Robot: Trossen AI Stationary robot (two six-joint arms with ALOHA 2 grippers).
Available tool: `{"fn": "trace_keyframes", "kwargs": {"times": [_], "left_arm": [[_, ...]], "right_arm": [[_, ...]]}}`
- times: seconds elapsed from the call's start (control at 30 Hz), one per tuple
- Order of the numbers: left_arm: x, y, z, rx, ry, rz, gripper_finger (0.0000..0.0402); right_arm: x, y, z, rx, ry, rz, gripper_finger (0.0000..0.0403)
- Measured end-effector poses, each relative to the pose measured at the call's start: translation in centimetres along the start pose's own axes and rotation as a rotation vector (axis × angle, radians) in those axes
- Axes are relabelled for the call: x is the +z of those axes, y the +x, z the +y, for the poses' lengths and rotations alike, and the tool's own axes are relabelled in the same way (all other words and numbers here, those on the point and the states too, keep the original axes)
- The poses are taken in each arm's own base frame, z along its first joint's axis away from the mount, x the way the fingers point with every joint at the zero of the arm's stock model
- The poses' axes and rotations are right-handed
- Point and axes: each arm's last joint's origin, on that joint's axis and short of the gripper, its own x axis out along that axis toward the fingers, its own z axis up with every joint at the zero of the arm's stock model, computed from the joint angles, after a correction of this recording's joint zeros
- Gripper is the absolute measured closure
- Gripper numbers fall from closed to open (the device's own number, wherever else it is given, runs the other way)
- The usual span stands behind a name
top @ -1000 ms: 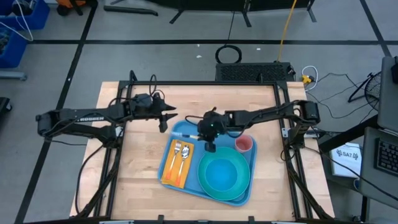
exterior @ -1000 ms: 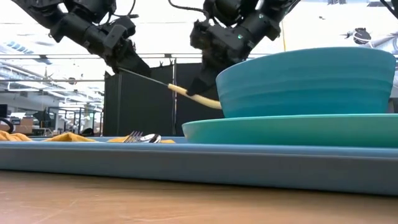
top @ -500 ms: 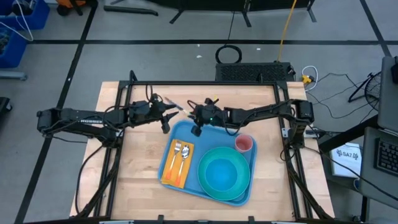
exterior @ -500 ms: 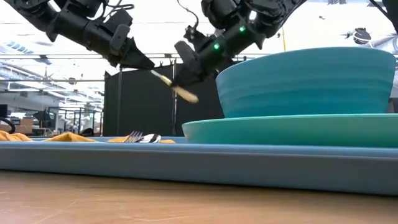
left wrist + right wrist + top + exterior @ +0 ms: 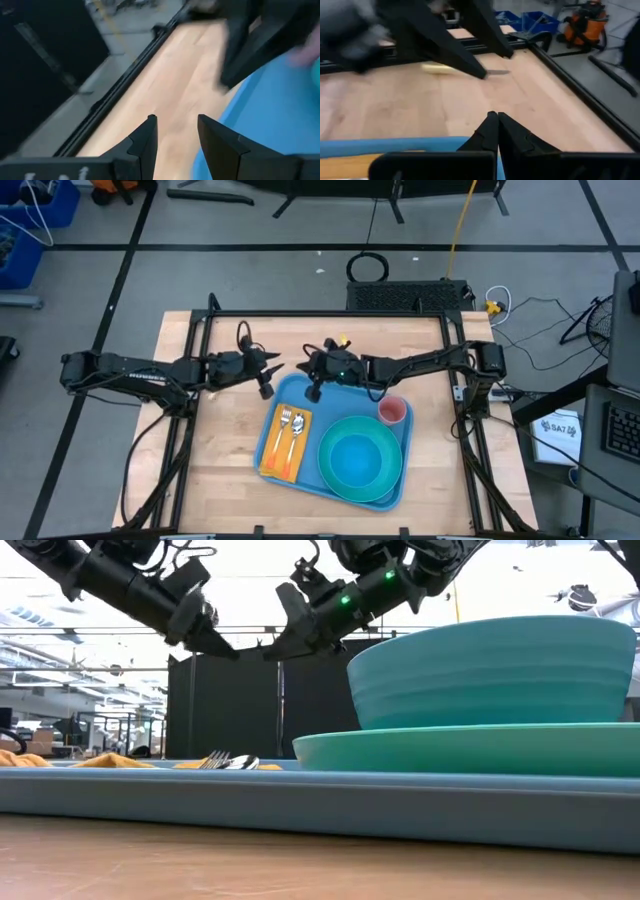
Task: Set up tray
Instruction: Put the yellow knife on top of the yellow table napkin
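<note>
The blue tray (image 5: pixel 300 392) lies on the wooden table and holds a turquoise plate with a bowl (image 5: pixel 360 458), a pink cup (image 5: pixel 392 412) and a yellow napkin with a fork and a spoon (image 5: pixel 287 442). Both grippers hover above the table beside the tray's far-left corner. My left gripper (image 5: pixel 176 120) is open with nothing between its fingers. My right gripper (image 5: pixel 494 116) is shut and empty. A yellow-handled knife (image 5: pixel 462 70) shows blurred on the wood beyond the tray, behind one left fingertip (image 5: pixel 481 75). It does not show in the low view.
A black metal frame (image 5: pixel 320 313) runs along the table's far edge and its sides. Bare wood lies to the left of the tray (image 5: pixel 220 440) and along the far side. In the low view the bowl (image 5: pixel 495 670) blocks the right half.
A second ago the knife hung between the two grippers above the tray's far-left corner. The right gripper has moved off the tray toward the far-left and risen. The knife tipped handle-down, then left both grippers and dropped out of the low view.
</note>
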Motion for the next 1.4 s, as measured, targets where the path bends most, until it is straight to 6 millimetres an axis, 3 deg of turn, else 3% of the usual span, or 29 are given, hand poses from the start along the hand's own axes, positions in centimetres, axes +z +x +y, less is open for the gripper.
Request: {"fn": "trace_keyframes", "kwargs": {"times": [0.27,0.43,0.67,0.8,0.93,1.07,1.2,1.4], "left_arm": [[-3.8,-0.8,0.3,0.142,-0.055,0.372,0.0257],[-5.5,-1.9,0.7,0.226,-0.297,0.537,0.0257],[-6.5,-2.7,0.5,0.264,-0.673,0.661,0.0257],[-7.3,-3.6,0.7,0.367,-0.75,0.751,0.0257],[-7.4,-4.6,1.1,0.464,-0.804,0.858,0.0257],[-6.4,-5.0,1.3,0.478,-0.855,0.898,0.0257],[-5.6,-5.1,1.4,0.481,-0.908,0.899,0.0257],[-5.7,-5.3,1.7,0.533,-0.956,0.929,0.0257]], "right_arm": [[-0.6,0.0,0.1,0.068,-0.063,0.064,0.0401],[-0.7,0.1,-0.6,0.053,-0.09,0.074,0.0402],[-1.1,0.3,-1.9,0.02,-0.193,0.126,0.0399],[-1.4,0.4,-2.8,-0.065,-0.266,0.171,0.0366],[-1.0,-0.3,-3.4,-0.165,-0.336,0.204,0.0307],[0.5,-2.0,-3.9,-0.224,-0.352,0.195,0.025],[2.2,-5.0,-4.4,-0.153,-0.31,0.088,0.0217],[0.7,-12.1,-6.3,-0.129,-0.232,-0.165,0.0212]]}}
